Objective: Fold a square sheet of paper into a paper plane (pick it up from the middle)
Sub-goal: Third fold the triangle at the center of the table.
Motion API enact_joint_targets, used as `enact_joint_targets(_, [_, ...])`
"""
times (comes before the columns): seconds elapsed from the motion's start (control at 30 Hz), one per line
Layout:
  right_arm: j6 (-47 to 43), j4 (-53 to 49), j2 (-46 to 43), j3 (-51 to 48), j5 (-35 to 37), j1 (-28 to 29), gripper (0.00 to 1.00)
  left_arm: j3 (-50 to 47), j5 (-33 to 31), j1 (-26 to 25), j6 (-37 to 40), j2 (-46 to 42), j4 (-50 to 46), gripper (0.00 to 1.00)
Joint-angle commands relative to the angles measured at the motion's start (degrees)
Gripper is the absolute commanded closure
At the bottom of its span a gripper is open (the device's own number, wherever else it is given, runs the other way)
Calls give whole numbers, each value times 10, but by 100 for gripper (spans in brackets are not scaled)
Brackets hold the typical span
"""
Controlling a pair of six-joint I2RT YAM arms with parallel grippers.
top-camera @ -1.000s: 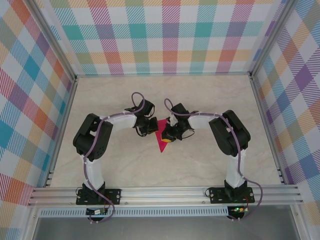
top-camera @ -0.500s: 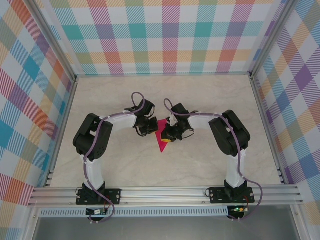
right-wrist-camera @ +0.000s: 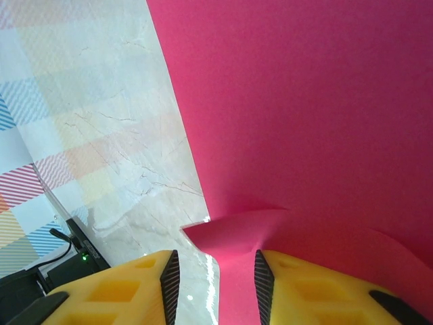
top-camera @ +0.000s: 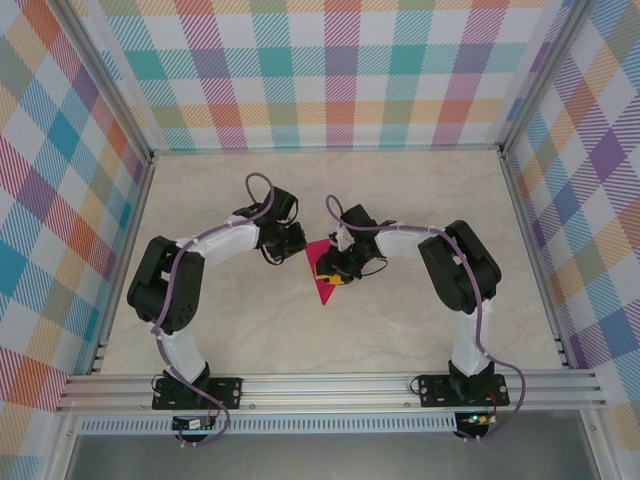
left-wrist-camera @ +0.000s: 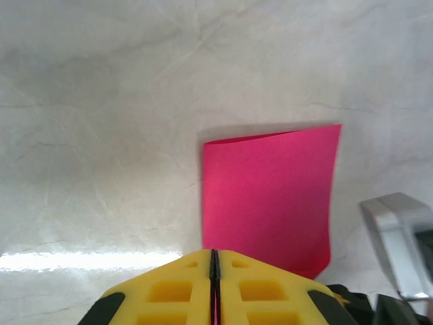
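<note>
Where the two arms meet at the middle of the bench point(top-camera: 240, 330), the paper point(top-camera: 320, 284) lies folded into a narrow magenta-pink triangle. Its wide end faces the far edge and its sharp tip faces the near edge. From the left wrist it reads as a plain, flat panel point(left-wrist-camera: 267, 196) with straight sides and crisp corners. Its far edge lifts slightly off the marbled surface and throws a thin shadow. From the right wrist the colour is even and unmarked across a broad smooth face point(right-wrist-camera: 304, 101), and close to the camera one flap curls up off the rest in a soft wave.

The left pincer point(top-camera: 292, 247) sits just beside the paper's left corner. Its yellow fingers point(left-wrist-camera: 169, 291) are pressed together with only a hairline slit between them; whether any paper is caught in that slit I cannot tell. The right pincer point(top-camera: 333, 272) is over the paper's right side with its jaws parted. The raised flap stands in the gap between its black pads point(right-wrist-camera: 170, 277), not pinched.
</note>
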Motion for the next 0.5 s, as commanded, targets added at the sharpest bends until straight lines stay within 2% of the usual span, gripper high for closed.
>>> enact_joint_targets(0.0, [-7, -25, 17, -19, 41, 3, 59, -25, 5, 6, -10, -21, -3, 89])
enact_joint_targets(0.13, [-6, -14, 13, -25, 38, 2, 54, -38, 41, 5, -16, -27, 21, 88])
enact_joint_targets(0.23, [-6, -12, 12, -26, 36, 2, 54, -48, 68, 5, -20, -28, 41, 88])
enact_joint_targets(0.3, [-7, -12, 12, -27, 37, 2, 58, -55, 85, 5, -20, -29, 51, 90])
enact_joint_targets(0.4, [-8, -9, 12, -29, 36, 2, 70, -65, 103, 4, -24, -33, 66, 92])
enact_joint_targets(0.47, [-8, -12, 12, -30, 39, 1, 74, -70, 115, 2, -26, -33, 74, 93])
